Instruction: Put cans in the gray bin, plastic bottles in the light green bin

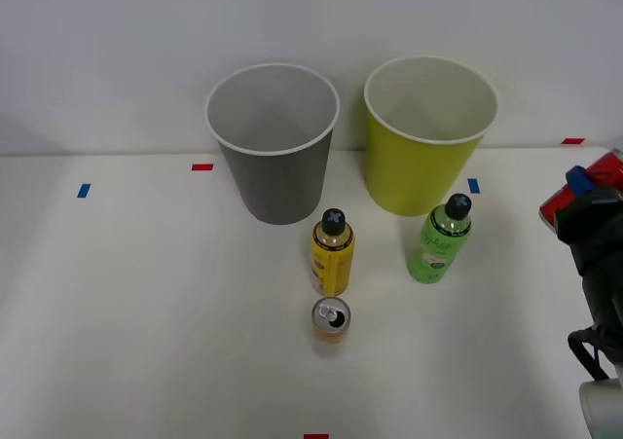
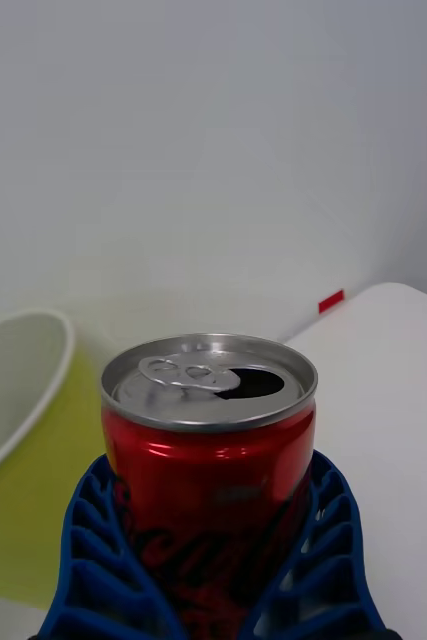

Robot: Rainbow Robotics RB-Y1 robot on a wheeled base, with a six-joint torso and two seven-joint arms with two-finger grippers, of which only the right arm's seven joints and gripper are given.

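Observation:
My right gripper (image 2: 211, 560) is shut on the red can (image 2: 210, 455), its blue ribbed fingers (image 2: 108, 560) pressed against both sides. The front view puts that red can (image 1: 569, 198) in the gripper (image 1: 582, 194) at the table's right edge, right of the light green bin (image 1: 428, 137). The gray bin (image 1: 274, 142) stands left of the green one at the back. On the table in front of the bins are a yellow bottle (image 1: 332, 253), a green bottle (image 1: 440, 240) and an orange-yellow can (image 1: 331, 320), all upright. The light green bin (image 2: 18, 460) also shows beside the held can.
Red tape marks (image 1: 201, 166) and blue tape marks (image 1: 84, 190) are stuck on the white table (image 1: 146, 312). A white wall rises behind the bins. The table's left half is open surface.

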